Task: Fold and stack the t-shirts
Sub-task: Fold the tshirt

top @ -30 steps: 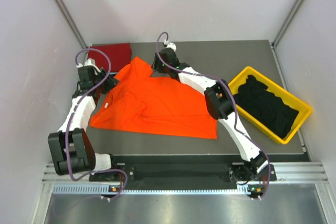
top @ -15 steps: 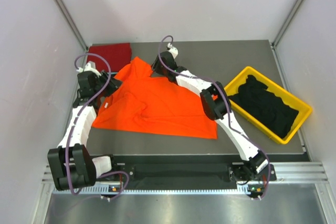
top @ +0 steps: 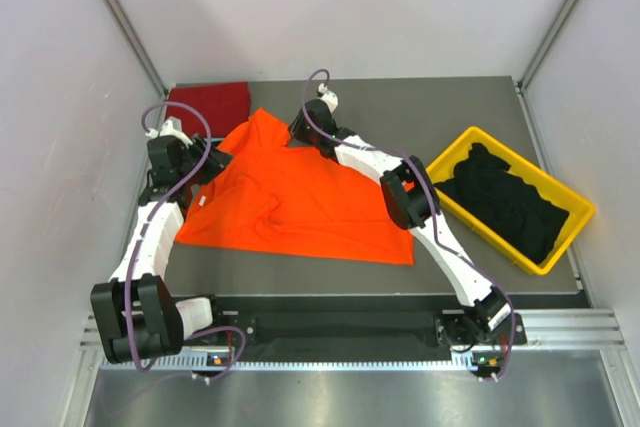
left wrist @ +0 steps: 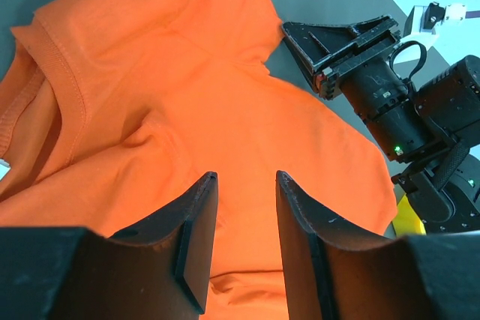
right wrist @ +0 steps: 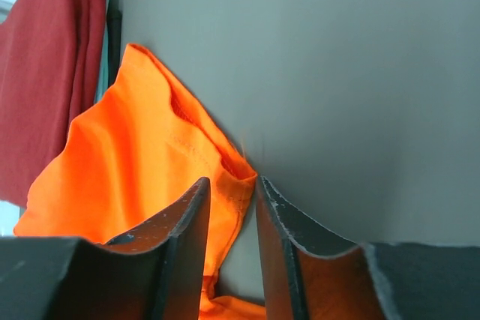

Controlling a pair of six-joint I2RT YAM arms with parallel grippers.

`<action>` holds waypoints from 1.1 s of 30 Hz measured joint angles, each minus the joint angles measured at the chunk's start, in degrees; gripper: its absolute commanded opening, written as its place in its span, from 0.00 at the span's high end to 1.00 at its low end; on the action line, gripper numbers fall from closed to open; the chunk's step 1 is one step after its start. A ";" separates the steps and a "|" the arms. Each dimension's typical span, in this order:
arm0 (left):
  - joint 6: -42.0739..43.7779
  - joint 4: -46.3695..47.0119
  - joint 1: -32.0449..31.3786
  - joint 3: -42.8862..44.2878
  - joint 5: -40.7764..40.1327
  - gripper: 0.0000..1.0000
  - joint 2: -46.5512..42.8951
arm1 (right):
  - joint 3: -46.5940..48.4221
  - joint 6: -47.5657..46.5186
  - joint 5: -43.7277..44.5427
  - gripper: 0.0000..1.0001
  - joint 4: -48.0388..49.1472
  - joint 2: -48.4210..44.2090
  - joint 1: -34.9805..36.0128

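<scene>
Once wider, right fingers (right wrist: 187,237) astride t-shirt (right wrist: 142,155)

Yellow bin (top: 462,145) set askew on the grey table's (top: 450,107) right side

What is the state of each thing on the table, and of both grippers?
orange t-shirt: unfolded, spread out, some wrinkles.
dark red t-shirt: folded, at the far left corner.
black t-shirts: unfolded heap inside the yellow bin.
left gripper: open, above the orange t-shirt.
right gripper: jaws around an orange hem, grip unclear.
</scene>
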 measured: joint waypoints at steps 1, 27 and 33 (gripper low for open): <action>0.13 0.00 -0.02 0.00 -0.02 0.58 0.02 | 0.00 -0.02 -0.37 0.69 0.07 0.04 0.00; -0.09 -2.89 -0.02 6.38 -6.64 0.56 7.58 | -5.51 -13.84 -17.62 1.00 11.39 -2.56 -0.02; 0.20 -4.48 -0.02 7.54 -9.73 0.56 8.02 | -10.71 -20.76 -22.27 1.00 12.00 -7.87 1.38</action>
